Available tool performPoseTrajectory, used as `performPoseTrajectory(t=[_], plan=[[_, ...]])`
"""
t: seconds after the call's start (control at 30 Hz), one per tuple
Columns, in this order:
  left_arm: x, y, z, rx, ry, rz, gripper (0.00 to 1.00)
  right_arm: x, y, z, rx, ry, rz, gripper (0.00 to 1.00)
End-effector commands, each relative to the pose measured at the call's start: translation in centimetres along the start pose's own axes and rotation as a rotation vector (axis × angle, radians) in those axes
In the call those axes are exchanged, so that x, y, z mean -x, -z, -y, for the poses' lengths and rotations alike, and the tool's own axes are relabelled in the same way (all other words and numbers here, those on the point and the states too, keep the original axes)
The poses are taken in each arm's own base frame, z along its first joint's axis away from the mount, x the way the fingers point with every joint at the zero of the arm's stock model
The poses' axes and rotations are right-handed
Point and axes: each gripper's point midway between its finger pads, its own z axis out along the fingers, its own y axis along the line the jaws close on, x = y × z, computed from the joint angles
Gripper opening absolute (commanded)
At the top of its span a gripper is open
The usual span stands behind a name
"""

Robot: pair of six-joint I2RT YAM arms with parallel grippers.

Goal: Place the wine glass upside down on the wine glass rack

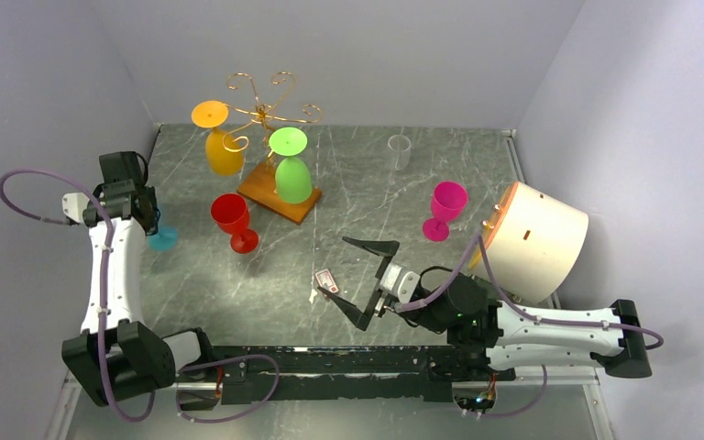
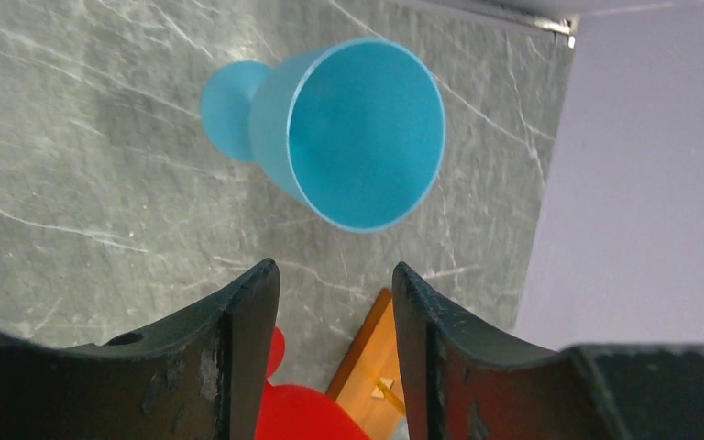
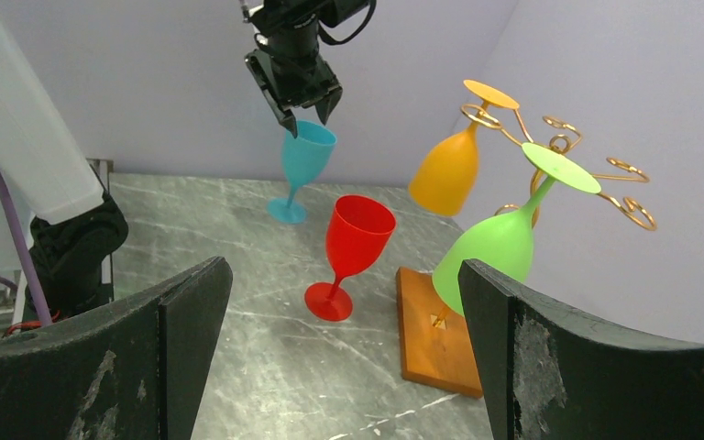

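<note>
Blue wine glass [image 2: 357, 137]: upright on its foot near the left edge of the grey marbled surface [image 1: 376, 202], not on the rack. The left jaws hang directly over its rim, slanting down. From the left wrist view we see them partly apart with nothing between them and the bowl's mouth lying beyond the tips. From the right wrist view the tips sit right at the rim; we cannot tell whether they touch it.

Wine glass rack [image 1: 261, 115]: gold wire scrolls on a thin stem, on a brown wooden base [image 1: 257, 188], at the back left of the surface. Two glasses hang upside down from it: an orange glass [image 1: 223, 151] on the left side and a green glass [image 1: 293, 179] on the right, its bowl low over the base.

Red glass [image 1: 232, 215]: upright, just beside the base's near corner, between the blue wine glass and the rack.

Pink glass [image 1: 447, 202]: upright, right of centre, well apart from the rack. Clear glass [image 1: 400, 151]: upright near the back edge.

Right jaws: spread wide, holding nothing, high over the near middle of the surface and facing the rack. A small white and red tag [image 1: 327, 280] lies on the surface, by their tips only as seen in the top view.

White drum-shaped object [image 1: 536, 243]: tipped on its side at the right edge, above the right arm [image 1: 550, 330].
</note>
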Motion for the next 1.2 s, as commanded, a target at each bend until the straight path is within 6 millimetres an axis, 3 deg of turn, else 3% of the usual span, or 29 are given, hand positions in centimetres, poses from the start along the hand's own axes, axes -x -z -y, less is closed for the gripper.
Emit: performPoseTrajectory(t=[0.0, 0.23, 0.43, 1.17], plan=[[2.6, -0.8, -0.3, 0.055, 0.04, 0.092, 0.53, 1.2, -0.6, 0.2, -0.001, -0.011, 0.018, 1.0], [3.2, -3.0, -1.4, 0.104, 0.048, 0.106, 0.54, 0.7, -1.6, -0.5, 0.02, -0.002, -0.002, 1.0], [3.3, -4.5, -1.9, 0.148, 0.043, 0.089, 0.49, 0.4, -2.2, -1.0, 0.037, 0.0, -0.011, 1.0], [1.6, -5.6, -4.0, 0.199, 0.022, 0.016, 0.07, 1.1, -1.7, -0.8, 0.034, -0.025, 0.009, 1.0]])
